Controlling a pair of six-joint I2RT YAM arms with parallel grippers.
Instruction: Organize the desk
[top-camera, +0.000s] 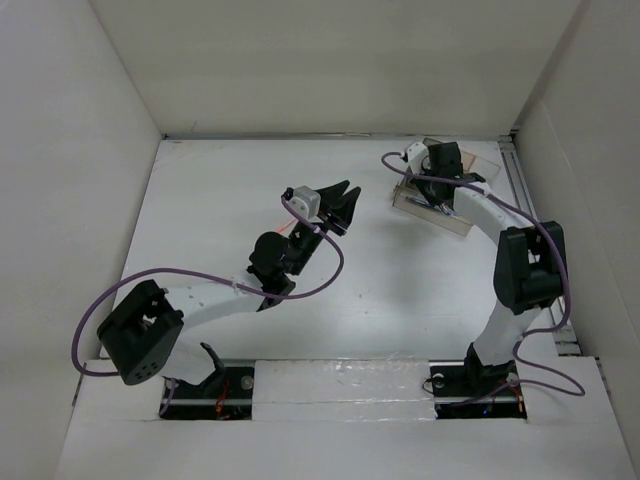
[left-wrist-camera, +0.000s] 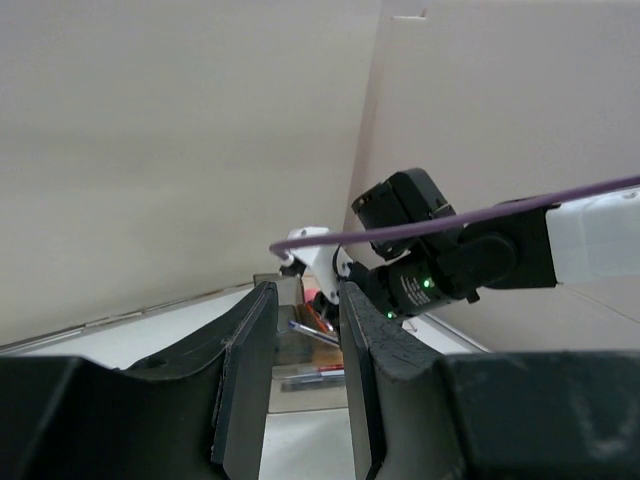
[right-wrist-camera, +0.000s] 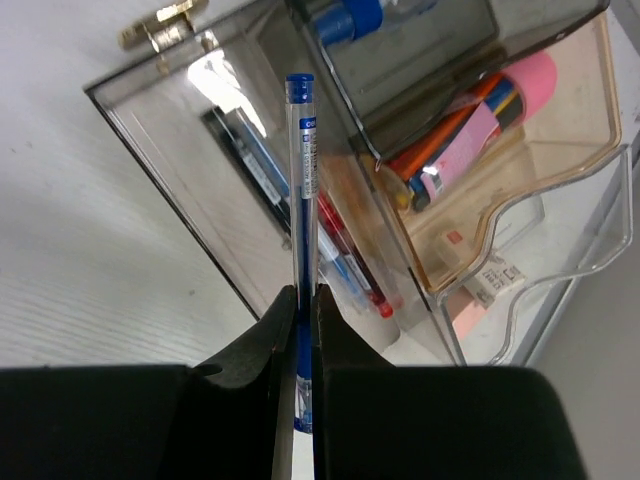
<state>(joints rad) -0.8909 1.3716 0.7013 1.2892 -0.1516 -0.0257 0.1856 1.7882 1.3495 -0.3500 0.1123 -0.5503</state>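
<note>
The white desk (top-camera: 215, 200) carries a clear compartmented organizer (top-camera: 440, 212) at the back right. My right gripper (right-wrist-camera: 298, 300) is shut on a blue pen (right-wrist-camera: 301, 190) and holds it lengthwise over the organizer's clear compartment (right-wrist-camera: 200, 160) of pens. In the top view this gripper (top-camera: 432, 195) hangs over the organizer. My left gripper (top-camera: 345, 205) is open and empty above the middle of the desk, pointing toward the organizer. In the left wrist view its fingers (left-wrist-camera: 245, 370) frame the organizer (left-wrist-camera: 290, 345) and the held pen (left-wrist-camera: 315, 330).
The organizer holds red and blue pens (right-wrist-camera: 350, 265), and coloured pens with a pink item (right-wrist-camera: 500, 95) in an amber tray. A metal rail (top-camera: 520, 190) runs along the desk's right side. White walls enclose the desk on three sides.
</note>
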